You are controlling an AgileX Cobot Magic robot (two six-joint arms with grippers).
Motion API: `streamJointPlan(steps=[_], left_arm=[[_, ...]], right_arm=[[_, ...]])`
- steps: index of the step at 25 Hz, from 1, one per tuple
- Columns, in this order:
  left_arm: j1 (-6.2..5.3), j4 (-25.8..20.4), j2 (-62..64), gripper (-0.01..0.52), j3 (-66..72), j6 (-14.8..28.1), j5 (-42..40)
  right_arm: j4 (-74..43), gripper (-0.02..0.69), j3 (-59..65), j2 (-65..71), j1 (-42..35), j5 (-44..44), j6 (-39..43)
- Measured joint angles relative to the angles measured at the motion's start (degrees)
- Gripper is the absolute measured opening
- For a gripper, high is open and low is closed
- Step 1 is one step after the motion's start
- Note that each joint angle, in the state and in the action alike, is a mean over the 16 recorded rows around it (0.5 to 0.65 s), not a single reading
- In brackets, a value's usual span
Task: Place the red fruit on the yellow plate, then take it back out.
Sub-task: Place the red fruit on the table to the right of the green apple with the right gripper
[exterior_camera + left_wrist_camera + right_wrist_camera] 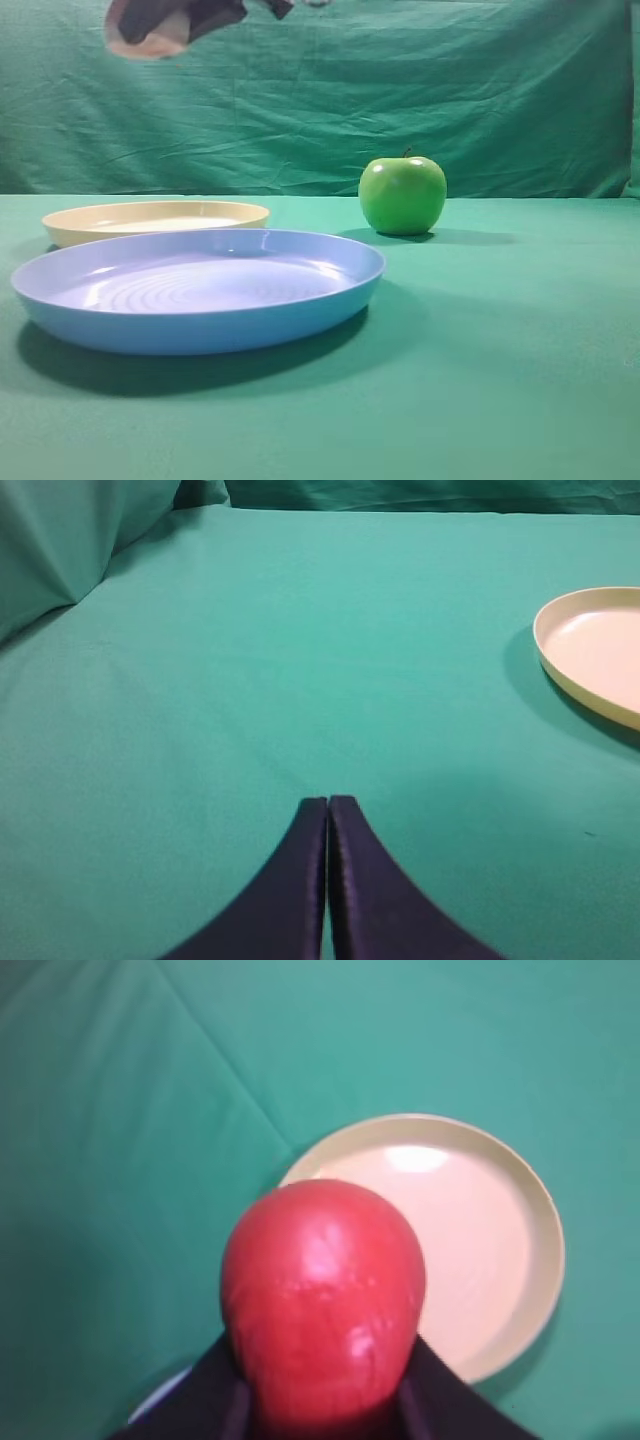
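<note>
The red fruit (322, 1280) fills the middle of the right wrist view, and my right gripper (322, 1385) is shut on it, one dark finger on each side. It hangs in the air above the empty yellow plate (500, 1260). In the high view the fruit's pale underside (150, 42) shows at the top left edge with the right gripper (205, 15) around it, well above the yellow plate (70, 228). My left gripper (327, 802) is shut on nothing over bare green cloth, with the yellow plate (560, 665) off to its right.
A larger light blue plate (200, 330) lies in front of the yellow one. A shiny green apple (402, 195) stands to the right at the back. Green cloth covers the table and hangs as a backdrop.
</note>
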Motion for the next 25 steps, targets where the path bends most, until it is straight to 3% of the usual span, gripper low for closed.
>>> streamJointPlan(steps=[6, 12, 18, 25], left_arm=[[0.0, 0.0, 0.0, 0.0, 0.0, 0.0, 0.0], [0.0, 0.0, 0.0, 0.0, 0.0, 0.0, 0.0], [0.0, 0.0, 0.0, 0.0, 0.0, 0.0, 0.0], [0.0, 0.0, 0.0, 0.0, 0.0, 0.0, 0.0]], right_arm=[[-11.0, 0.19, 1.56, -7.35, -0.37, 9.51, 10.29], [-17.72, 0.19, 9.9, -16.38, -1.79, 12.33, 17.6], [-20.82, 0.19, 25.55, -27.03, -5.56, 7.86, 21.82], [-21.69, 0.19, 45.95, -36.55, -11.97, -3.31, 24.04]])
